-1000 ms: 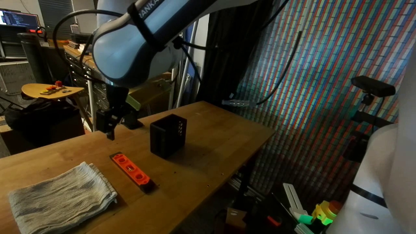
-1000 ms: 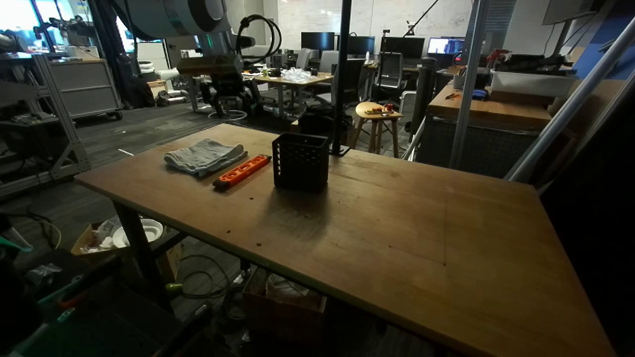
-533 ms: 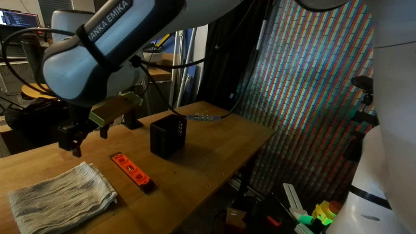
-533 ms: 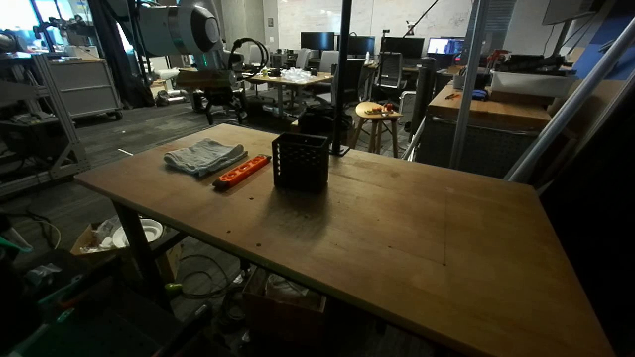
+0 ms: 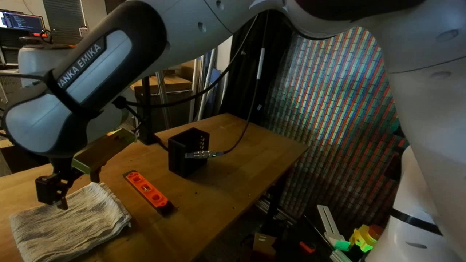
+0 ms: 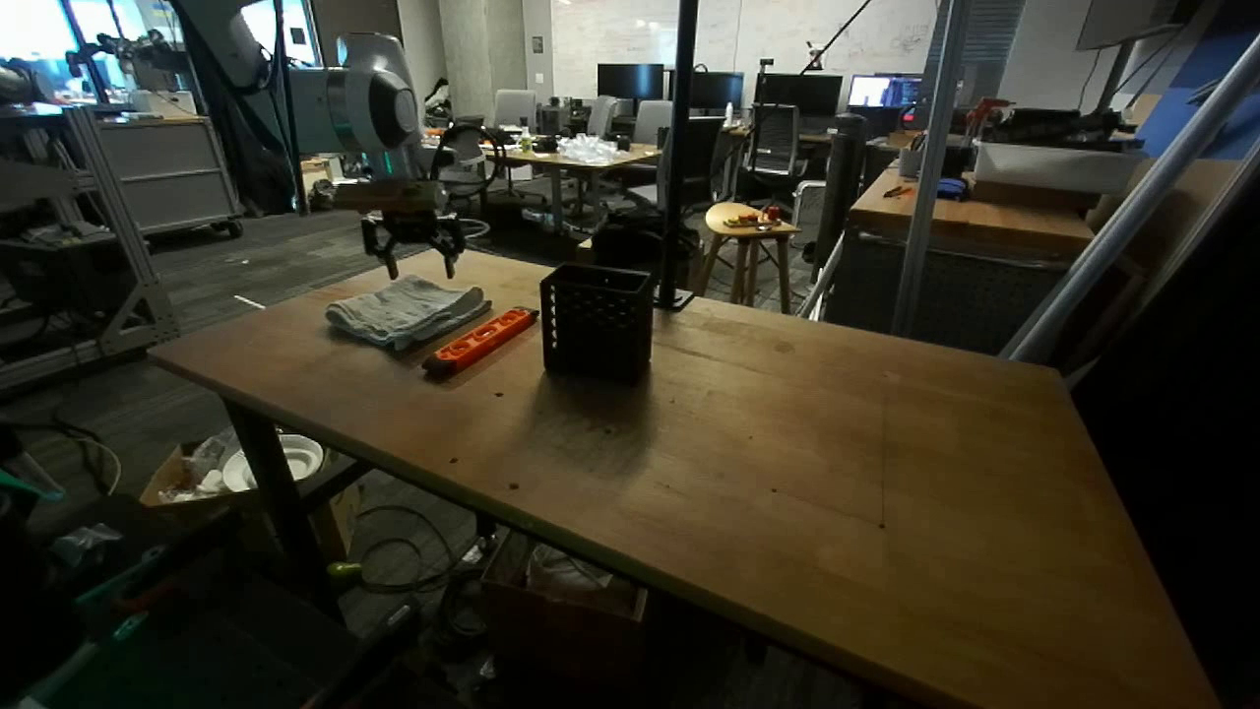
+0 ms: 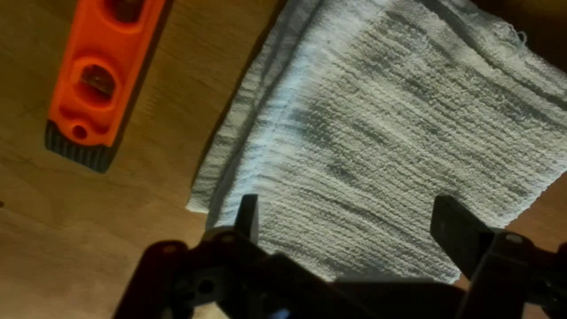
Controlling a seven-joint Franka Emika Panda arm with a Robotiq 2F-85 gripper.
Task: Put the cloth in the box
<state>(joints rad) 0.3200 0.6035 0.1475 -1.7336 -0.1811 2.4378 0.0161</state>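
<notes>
In an exterior view: folded cloth (image 5: 78,225) on table (image 5: 229,156); orange level (image 5: 146,187) at its 2 o'clock, box (image 5: 177,160) farther on that bearing. In an exterior view: gripper (image 6: 421,270) at cloth's 12 o'clock, jaws spread; box at 3 o'clock. Wrist view: striped cloth shows between parted fingers (image 7: 460,230); level at 10 o'clock from centre.

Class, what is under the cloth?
The cloth lies on the table, which shows around the cloth's edges. What the folded layers cover is hidden, so whether anything else is under there cannot be told.
</notes>
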